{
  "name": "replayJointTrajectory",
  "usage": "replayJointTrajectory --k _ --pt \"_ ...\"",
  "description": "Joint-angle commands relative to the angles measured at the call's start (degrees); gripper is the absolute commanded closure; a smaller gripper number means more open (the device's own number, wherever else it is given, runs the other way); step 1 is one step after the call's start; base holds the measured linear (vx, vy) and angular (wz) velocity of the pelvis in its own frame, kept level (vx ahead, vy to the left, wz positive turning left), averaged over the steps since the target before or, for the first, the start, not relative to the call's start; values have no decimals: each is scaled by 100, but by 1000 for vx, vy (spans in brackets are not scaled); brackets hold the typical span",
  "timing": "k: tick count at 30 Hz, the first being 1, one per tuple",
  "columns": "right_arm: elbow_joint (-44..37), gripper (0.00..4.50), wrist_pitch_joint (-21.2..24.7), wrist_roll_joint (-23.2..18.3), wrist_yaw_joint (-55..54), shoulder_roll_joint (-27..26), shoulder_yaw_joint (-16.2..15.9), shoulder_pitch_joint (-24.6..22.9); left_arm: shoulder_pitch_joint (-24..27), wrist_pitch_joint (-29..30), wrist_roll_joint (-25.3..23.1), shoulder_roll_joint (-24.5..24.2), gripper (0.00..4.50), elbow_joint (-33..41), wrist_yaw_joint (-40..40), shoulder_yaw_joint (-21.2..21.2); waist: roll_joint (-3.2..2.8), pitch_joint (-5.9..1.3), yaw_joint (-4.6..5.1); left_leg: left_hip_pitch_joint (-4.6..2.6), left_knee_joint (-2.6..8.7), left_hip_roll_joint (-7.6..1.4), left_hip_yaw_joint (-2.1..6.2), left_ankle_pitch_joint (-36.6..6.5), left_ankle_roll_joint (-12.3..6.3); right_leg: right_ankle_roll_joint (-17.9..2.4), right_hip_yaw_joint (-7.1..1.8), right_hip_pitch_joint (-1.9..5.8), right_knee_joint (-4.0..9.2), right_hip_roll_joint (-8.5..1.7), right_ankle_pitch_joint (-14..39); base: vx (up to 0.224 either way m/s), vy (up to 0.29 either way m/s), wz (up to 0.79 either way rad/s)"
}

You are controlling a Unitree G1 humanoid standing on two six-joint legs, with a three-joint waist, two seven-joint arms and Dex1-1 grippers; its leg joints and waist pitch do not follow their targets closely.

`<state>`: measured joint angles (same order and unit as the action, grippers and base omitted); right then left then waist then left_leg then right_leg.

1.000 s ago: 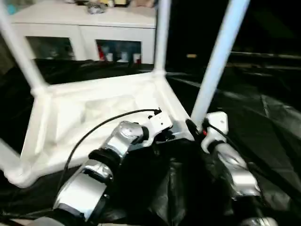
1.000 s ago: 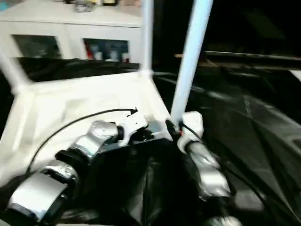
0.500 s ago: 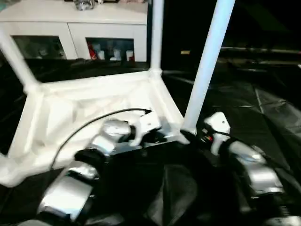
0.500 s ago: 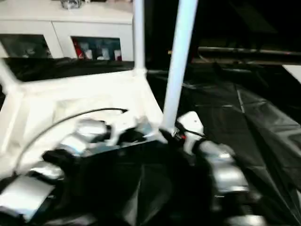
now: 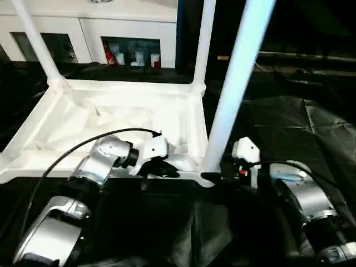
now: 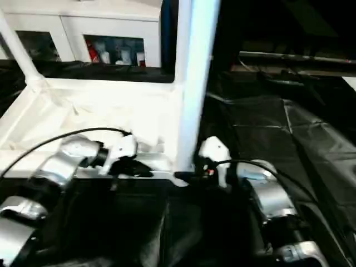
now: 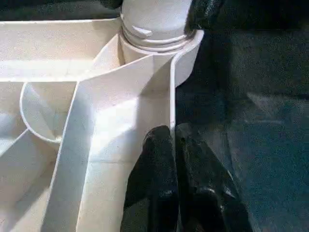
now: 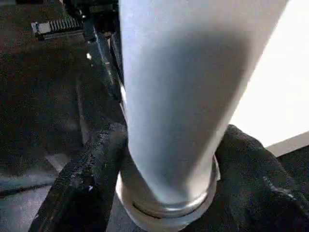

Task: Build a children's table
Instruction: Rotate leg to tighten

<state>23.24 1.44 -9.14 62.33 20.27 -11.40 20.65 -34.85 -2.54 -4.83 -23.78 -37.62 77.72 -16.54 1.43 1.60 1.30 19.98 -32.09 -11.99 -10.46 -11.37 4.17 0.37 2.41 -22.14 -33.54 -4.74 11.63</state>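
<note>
**Upturned table, both grippers at its near corner**

The children's table (image 5: 128,119) lay upside down on black sheeting (image 5: 289,122), its ribbed underside facing up and its legs rising from the round corner sockets. Three legs were clear in the head views: one at the far left corner (image 5: 36,41), one at the far right corner (image 5: 204,41), and the nearest leg (image 5: 233,89) standing in the near right corner socket (image 7: 159,46).

The left gripper (image 5: 161,168) sat at the near rim of the tabletop, just left of that socket. In the left wrist view its two black fingers (image 7: 157,183) were pressed together, closed, with the thin upright rim wall of the tabletop running down to them; whether that wall was pinched between them could not be told. A black cable (image 5: 78,147) arced over the left forearm (image 5: 97,164).

The right gripper (image 8: 166,164) was at the foot of the nearest leg. In the right wrist view its fingers (image 8: 87,179) stood apart on either side of the leg's collared end, close against it, though a firm grip could not be confirmed. The silver right forearm (image 5: 303,194) reached in from the right.

Behind the table stood a white cabinet (image 5: 89,25) with glass doors, coloured items visible inside.
</note>
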Motion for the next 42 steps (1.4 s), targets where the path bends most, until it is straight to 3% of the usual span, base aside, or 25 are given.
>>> replayJointTrajectory --k 1,3,4,5,6,9,10,12,16,17,23,29,31,33,34,37,39,41,42 --pt "104 149 -124 49 -12 -139 -166 129 494 537 -259 -398 450 116 77 -118 62 -230 -49 64 379 -176 40 -1233 -284 -1522 -171 237 319 -314 957 0 0 0" --pt "150 149 -170 72 -43 -232 -201 144 651 670 -219 -539 450 376 114 -72 21 -220 -60 59 389 -168 51 -1226 -231 -1489 -177 219 310 -307 922 0 0 0" --pt "176 149 -191 74 -56 -292 -215 155 780 787 -188 -651 450 594 143 -38 35 -226 -41 52 377 -162 45 -1182 -207 -1493 -186 212 291 -289 763 0 0 0" --pt "183 149 -196 73 -58 -311 -219 159 824 830 -178 -688 450 671 153 -27 115 -242 -40 61 363 -158 41 -1107 -227 -1503 -184 224 274 -286 652 0 0 0" --pt "188 149 -203 65 -49 -326 -220 164 895 917 -163 -750 450 799 180 -18 72 -236 -59 36 344 -150 20 -960 -274 -1564 -205 192 248 -273 382 0 0 0" --pt "249 149 -260 52 -31 -352 -190 202 1130 1137 -100 -906 450 1243 211 -23 73 -239 -59 33 332 -148 9 -872 -305 -1629 -211 203 224 -256 167 0 0 0" --pt "262 149 -272 55 -29 -356 -185 210 1157 1171 -83 -921 450 1304 201 -30 103 -239 -73 29 324 -144 4 -836 -326 -1645 -212 205 216 -256 132 0 0 0" --pt "324 149 -294 12 59 -341 -140 266 1226 1335 -18 -865 450 1550 129 -96 87 -240 -75 15 311 -141 -6 -765 -356 -1696 -216 198 207 -246 12 0 0 0" --pt "428 149 -313 -24 155 -281 -110 344 1136 1349 -3 -672 450 1539 9 -181 82 -243 -91 2 297 -131 -16 -761 -374 -1732 -217 203 200 -235 -59 0 0 0" --pt "452 175 -312 -35 161 -279 -108 357 1127 1380 6 -639 450 1561 -15 -191 75 -245 -98 -10 292 -133 -17 -765 -370 -1745 -217 197 196 -235 -88 0 0 0" --pt "429 199 -281 -91 211 -292 -91 292 1092 1529 66 -509 450 1639 -114 -277 54 -242 -142 -18 297 -131 -8 -930 -273 -1648 -218 196 213 -235 178 0 0 0" --pt "535 203 -179 -67 -108 -410 -24 237 1129 1443 125 -384 450 1630 -338 -199 82 -264 -155 -4 264 -114 -16 -681 -391 -1717 -213 217 178 -225 -207 0 0 0" --pt "776 203 -195 117 -760 -588 68 264 1057 1499 13 -161 450 1482 -771 -175 82 -236 -151 2 289 -119 -12 -862 -319 -1657 -211 197 216 -232 155 0 0 0" --pt "1039 203 -147 275 -1517 -797 198 306 963 1522 -85 107 450 1290 -1232 -148 87 -201 -148 -31 319 -119 -5 -1301 -48 -1452 -223 154 307 -245 1057 0 0 0" --pt "1119 203 -85 294 -1800 -909 256 300 918 1540 -110 232 450 1209 -1383 -151 108 -202 -139 -11 331 -103 13 -1435 50 -1300 -221 167 331 -249 1444 0 0 0" --pt "1268 203 13 339 -2547 -1204 417 266 795 1560 -176 548 450 996 -1845 -130 106 -204 -144 -15 349 -109 38 -1619 116 -1085 -220 136 379 -247 1770 0 0 0" --pt "1451 203 255 401 -3763 -1727 642 202 572 1543 -291 1017 450 620 -2487 -142 86 -183 -144 -48 352 -102 26 -1755 148 -1012 -232 66 421 -228 1919 0 0 0" --pt "1511 203 324 457 -4172 -1936 670 174 498 1505 -348 1159 450 501 -2650 -189 92 -186 -176 -54 374 -81 67 -1959 248 -812 -215 62 460 -245 2404 0 0 0" --pt "1540 203 236 507 -4291 -2096 618 176 450 1442 -383 1251 450 425 -2714 -229 45 -188 -175 -53 382 -87 83 -2069 253 -738 -214 46 475 -245 2474 0 0 0"
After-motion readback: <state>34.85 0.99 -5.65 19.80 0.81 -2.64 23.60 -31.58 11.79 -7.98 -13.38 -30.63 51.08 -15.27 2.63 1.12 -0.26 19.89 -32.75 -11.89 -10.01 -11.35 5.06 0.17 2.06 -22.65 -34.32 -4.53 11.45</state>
